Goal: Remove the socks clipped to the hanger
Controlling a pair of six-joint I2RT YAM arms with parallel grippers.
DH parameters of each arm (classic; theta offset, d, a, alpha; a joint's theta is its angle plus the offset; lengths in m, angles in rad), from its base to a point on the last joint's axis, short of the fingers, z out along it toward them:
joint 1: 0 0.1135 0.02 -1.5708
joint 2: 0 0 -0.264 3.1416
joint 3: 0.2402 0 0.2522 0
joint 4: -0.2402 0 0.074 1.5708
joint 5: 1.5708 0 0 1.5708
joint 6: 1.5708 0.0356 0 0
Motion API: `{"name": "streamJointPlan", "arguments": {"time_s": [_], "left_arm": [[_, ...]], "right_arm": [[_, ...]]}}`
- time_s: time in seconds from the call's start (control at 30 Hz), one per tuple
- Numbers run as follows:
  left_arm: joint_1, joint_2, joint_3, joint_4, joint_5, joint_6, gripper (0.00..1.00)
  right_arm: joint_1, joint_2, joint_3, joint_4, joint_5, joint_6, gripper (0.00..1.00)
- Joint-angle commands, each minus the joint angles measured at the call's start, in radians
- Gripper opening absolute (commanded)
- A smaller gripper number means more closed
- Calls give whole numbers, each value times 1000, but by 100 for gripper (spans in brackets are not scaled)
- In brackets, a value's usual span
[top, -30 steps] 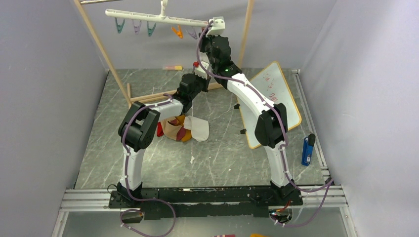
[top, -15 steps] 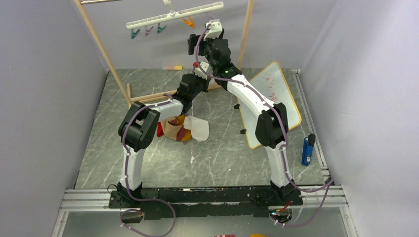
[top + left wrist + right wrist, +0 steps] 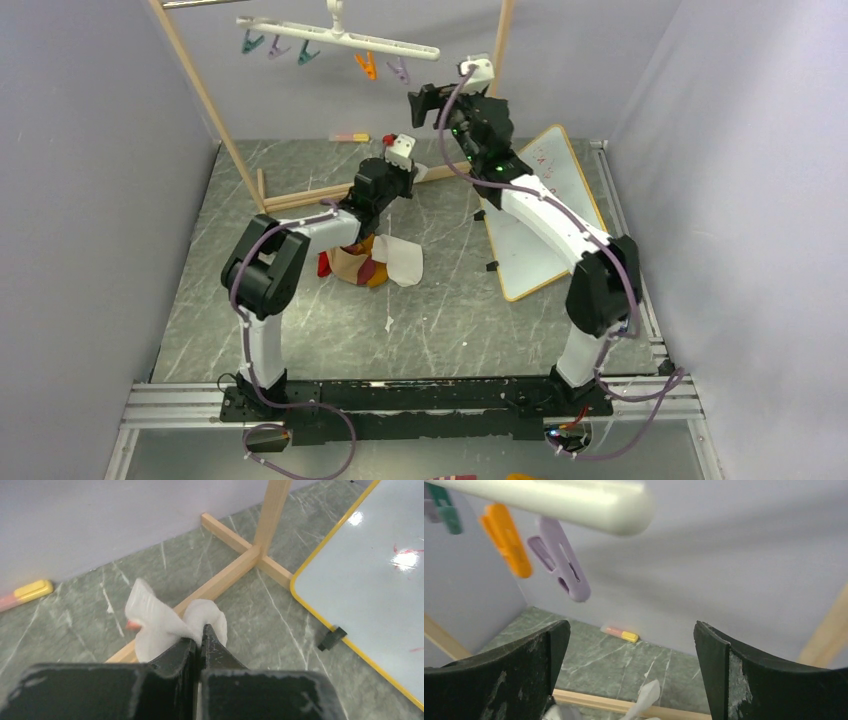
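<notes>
The white sock [image 3: 160,620] is bunched in the left gripper [image 3: 199,637], whose jaws are pressed together on a fold of it. It is held low over the table [image 3: 300,330], above the foot of the wooden rack [image 3: 235,567]. Crumpled as it is, its long axis cannot be told.

In the top view the pile of socks [image 3: 372,262] already on the table lies at about 6 o'clock from that gripper, back toward the arm's base, so setting this one down looks like a pull-back and a release.

The hanger [image 3: 330,35] hangs at 11 o'clock from the left gripper, its bar running roughly 9 to 3 o'clock with the right end slightly lower in the view. The right gripper [image 3: 425,100] is the nearer one, at 6 o'clock off the bar's right end, its jaws spread wide and holding nothing.

Counted:
- One sock is in hand.
- No sock is on the hanger.
- There are five clips [image 3: 366,66]: two teal, two purple, one orange, all bare.
- The pile shows white, mustard, maroon and red cloth, too tangled to count.
</notes>
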Motion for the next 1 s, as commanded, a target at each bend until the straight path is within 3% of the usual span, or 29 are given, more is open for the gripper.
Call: {"name": "streamJointPlan", "arguments": {"time_s": [0.0,0.23,0.67,0.8,0.97], "left_arm": [[-5,-166,-92,15,-51,-5,5],[-5,-365,-256,-20,-58,-13,5],[-23,-639,-573,-127,16,-120,5],[-33,-652,-675,-131,2,-138,5],[-36,-540,-753,-82,-17,-166,5]], "right_arm": [[-9,-161,-156,132,-6,53,100],[-14,-310,-372,155,17,105,100],[-14,-420,-535,141,27,142,100],[-13,-419,-569,144,30,140,100],[-13,-400,-592,138,37,143,100]]}}
